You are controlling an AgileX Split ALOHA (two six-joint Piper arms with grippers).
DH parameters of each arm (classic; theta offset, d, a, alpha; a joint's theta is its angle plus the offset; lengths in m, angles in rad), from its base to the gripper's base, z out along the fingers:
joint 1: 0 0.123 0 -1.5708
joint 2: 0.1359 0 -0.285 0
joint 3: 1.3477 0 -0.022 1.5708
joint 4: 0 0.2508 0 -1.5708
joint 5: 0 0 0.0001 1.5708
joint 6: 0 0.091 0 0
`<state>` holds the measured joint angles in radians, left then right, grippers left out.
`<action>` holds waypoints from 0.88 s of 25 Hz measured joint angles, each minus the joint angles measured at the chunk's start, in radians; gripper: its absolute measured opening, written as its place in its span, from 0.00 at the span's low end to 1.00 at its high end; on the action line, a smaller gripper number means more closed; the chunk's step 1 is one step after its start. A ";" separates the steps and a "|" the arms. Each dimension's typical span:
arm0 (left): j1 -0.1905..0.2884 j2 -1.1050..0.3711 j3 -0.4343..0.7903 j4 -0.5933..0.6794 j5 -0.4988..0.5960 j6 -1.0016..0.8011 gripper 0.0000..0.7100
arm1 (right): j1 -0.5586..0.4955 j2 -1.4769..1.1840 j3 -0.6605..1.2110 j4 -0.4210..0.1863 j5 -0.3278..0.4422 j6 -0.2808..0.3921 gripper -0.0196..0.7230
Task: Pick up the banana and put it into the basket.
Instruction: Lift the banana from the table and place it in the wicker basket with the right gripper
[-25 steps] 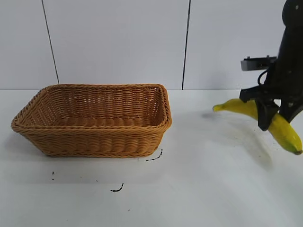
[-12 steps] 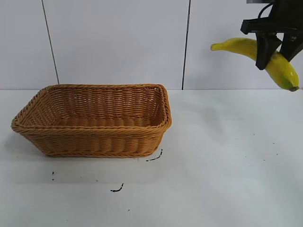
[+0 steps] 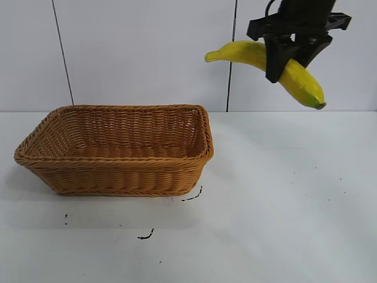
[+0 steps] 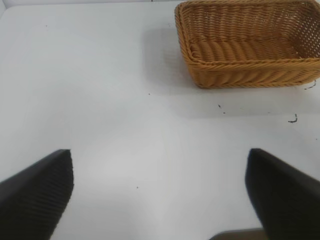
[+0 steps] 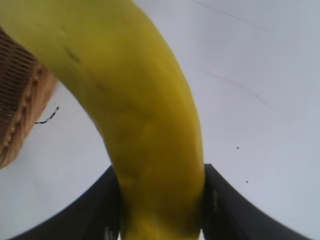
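The yellow banana (image 3: 297,81) hangs high in the air, right of the basket and well above the table, with my right gripper (image 3: 288,59) shut on its middle. In the right wrist view the banana (image 5: 145,115) fills the picture between the two black fingers (image 5: 225,200). The orange-brown wicker basket (image 3: 118,177) stands on the white table at the left, with nothing in it; its corner (image 5: 15,110) also shows in the right wrist view. My left gripper (image 4: 160,165) hovers open over bare table, some way from the basket (image 4: 250,75).
The white table (image 3: 277,212) carries a few small black marks (image 3: 146,236) in front of the basket. A white panelled wall stands behind.
My right gripper has lifted the banana from just above the table to high in the air and carried it left, closer to the basket. The basket has not moved.
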<state>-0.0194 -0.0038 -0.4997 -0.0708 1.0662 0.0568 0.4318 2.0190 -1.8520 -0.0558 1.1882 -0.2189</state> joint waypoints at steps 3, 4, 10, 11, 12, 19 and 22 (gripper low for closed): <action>0.000 0.000 0.000 0.000 0.001 0.000 0.98 | 0.046 0.040 -0.055 -0.010 -0.005 -0.001 0.42; 0.000 0.000 0.000 0.000 0.000 0.000 0.98 | 0.061 0.056 -0.075 -0.012 -0.005 -0.001 0.42; 0.000 0.000 0.000 0.000 0.000 0.000 0.98 | 0.145 0.151 -0.219 -0.012 -0.025 -0.006 0.42; 0.000 0.000 0.000 0.000 0.000 0.000 0.98 | 0.159 0.167 -0.232 -0.012 -0.042 -0.013 0.42; 0.000 0.000 0.000 0.000 0.000 0.000 0.98 | 0.171 0.185 -0.238 -0.012 -0.060 -0.030 0.42; 0.000 0.000 0.000 0.000 0.000 0.000 0.98 | 0.226 0.296 -0.243 -0.034 -0.198 -0.118 0.42; 0.000 0.000 0.000 0.000 0.000 0.000 0.98 | 0.226 0.326 -0.243 -0.084 -0.257 -0.122 0.42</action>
<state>-0.0194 -0.0038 -0.4997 -0.0708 1.0663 0.0568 0.6577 2.3445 -2.0949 -0.1396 0.9311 -0.3404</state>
